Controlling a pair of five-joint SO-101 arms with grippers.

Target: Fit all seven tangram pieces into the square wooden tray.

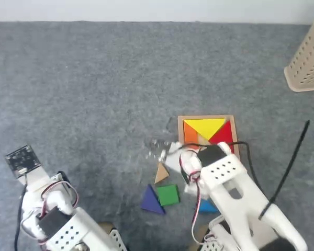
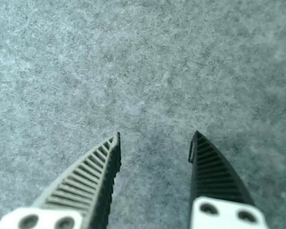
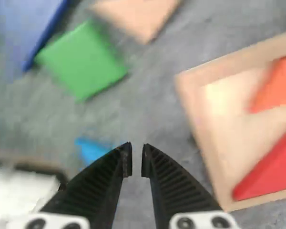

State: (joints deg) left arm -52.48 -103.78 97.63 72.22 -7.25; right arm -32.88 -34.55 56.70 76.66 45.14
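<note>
The square wooden tray [image 1: 180,130] holds a yellow triangle [image 1: 204,126], a red triangle [image 1: 223,135] and an orange piece [image 1: 190,137]. Loose on the carpet lie a tan triangle [image 1: 161,173], a green square [image 1: 168,194], a dark blue triangle [image 1: 150,200] and a light blue piece [image 1: 206,206]. My right arm [image 1: 225,172] covers the tray's near side. My right gripper [image 3: 136,160] hangs shut and empty over carpet beside the tray's rim [image 3: 195,119], with the green square [image 3: 81,59] beyond it. My left gripper [image 2: 155,143] is open over bare carpet.
A beige perforated basket [image 1: 309,57] stands at the far right. A black cable [image 1: 290,162] runs beside the right arm. My left arm [image 1: 52,214] sits at the near left corner. Grey carpet spreads wide across the back and left.
</note>
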